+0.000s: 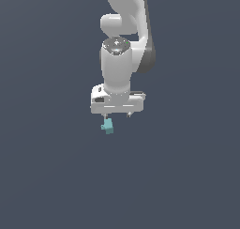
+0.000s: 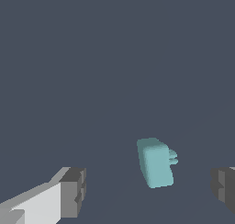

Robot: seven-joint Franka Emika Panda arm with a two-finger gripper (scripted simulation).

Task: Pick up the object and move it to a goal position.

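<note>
Arm: white robot arm enters from top edge of exterior view, upper links cut off by frame; base not visible.
Wrist: points straight down; flat hand body hides most of the fingers from the ext. camera, only two short dark tips show below it.
Claw: gripper wide open in wrist view, jaws well apart, nothing held. One finger seen w/ grey pad and white shank, partly cut by frame edge; other finger only a grey sliver at frame edge, rest cut off.
Block: small teal block, boxy w/ a short ribbed stub on one side. Wrist view: lies in the gap betw. the fingers, nearer the cut-off finger, touching neither.
Block vs claw (ext.): block sits just under the finger tip on the exterior view's left, below the hand body; contact w/ that tip cannot be told at this res. Block small, detail of stub not legible here.
Surface: plain dark grey-blue, no edges or corners visible in either view, so block position rel. to surface edges cannot be given; approx. mid-frame in ext. view.
Height: no shadow or contact line legible; whether block rests on surface cannot be told.
Pose of block: appears tilted slightly in wrist view; underside hidden.
</note>
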